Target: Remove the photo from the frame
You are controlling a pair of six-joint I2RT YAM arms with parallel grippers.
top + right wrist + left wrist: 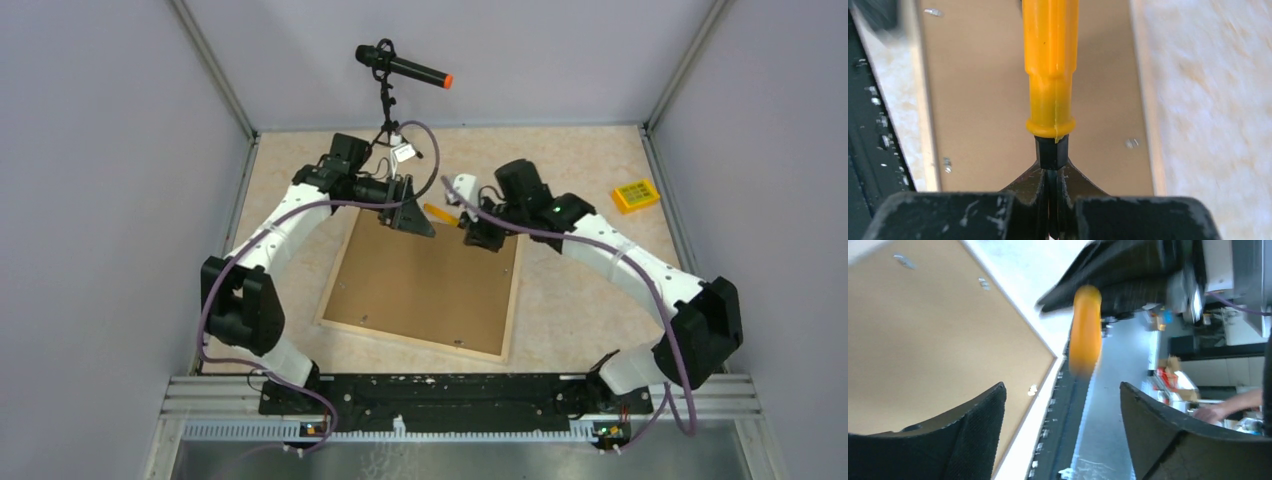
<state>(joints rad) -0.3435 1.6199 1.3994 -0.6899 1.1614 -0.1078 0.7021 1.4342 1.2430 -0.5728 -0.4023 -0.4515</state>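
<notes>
The frame (420,285) lies face down on the table, its brown hardboard back up and its pale wood sides showing. The photo is hidden under the back. My right gripper (478,235) hovers over the frame's far right corner, shut on the black end of a yellow-handled tool (437,212). In the right wrist view the tool (1050,65) points away from the gripper (1050,170) over the brown back (978,100). My left gripper (412,215) is open and empty above the frame's far edge. In its wrist view (1063,435) it faces the blurred tool (1085,330) and the back (923,340).
Small metal tabs (1131,143) sit along the back's edges, three also in the left wrist view (1032,389). A yellow block (636,195) lies at the far right. A microphone on a small tripod (403,68) stands at the back. Grey walls close in three sides.
</notes>
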